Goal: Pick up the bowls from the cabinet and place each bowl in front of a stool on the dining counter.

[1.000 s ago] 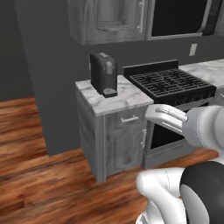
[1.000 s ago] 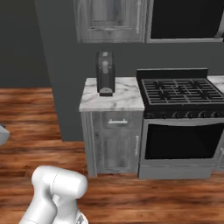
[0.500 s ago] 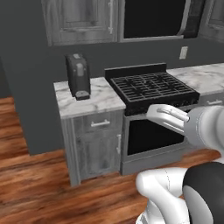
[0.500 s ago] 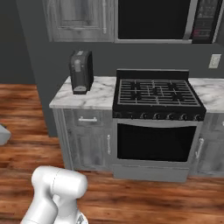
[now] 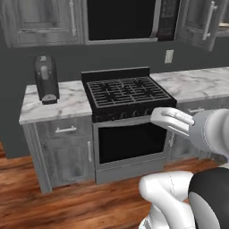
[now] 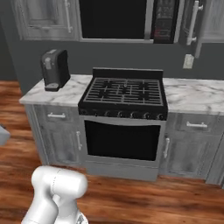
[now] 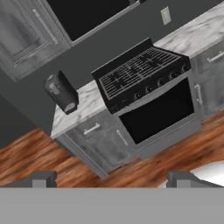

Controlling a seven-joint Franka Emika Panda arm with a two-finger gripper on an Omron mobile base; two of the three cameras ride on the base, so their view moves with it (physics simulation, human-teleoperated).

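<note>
The bowls sit somewhere I cannot see, presumably behind the open door of the grey cabinet (image 5: pixel 203 20) at upper right, beside the black microwave (image 5: pixel 127 20); the gripper (image 7: pixel 111 179) hangs empty, its jaws spread wide, well short of the stove (image 5: pixel 125 96); I judge the job here is to square the base to that cabinet, then reach inside it without clipping the microwave.

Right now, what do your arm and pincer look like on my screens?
The arm is glossy white with rounded, tube-like shells and a dark joint at the lower right of the left base view. The pincer ends in two small, blocky grey fingertips. No cables or markings are visible.
</note>
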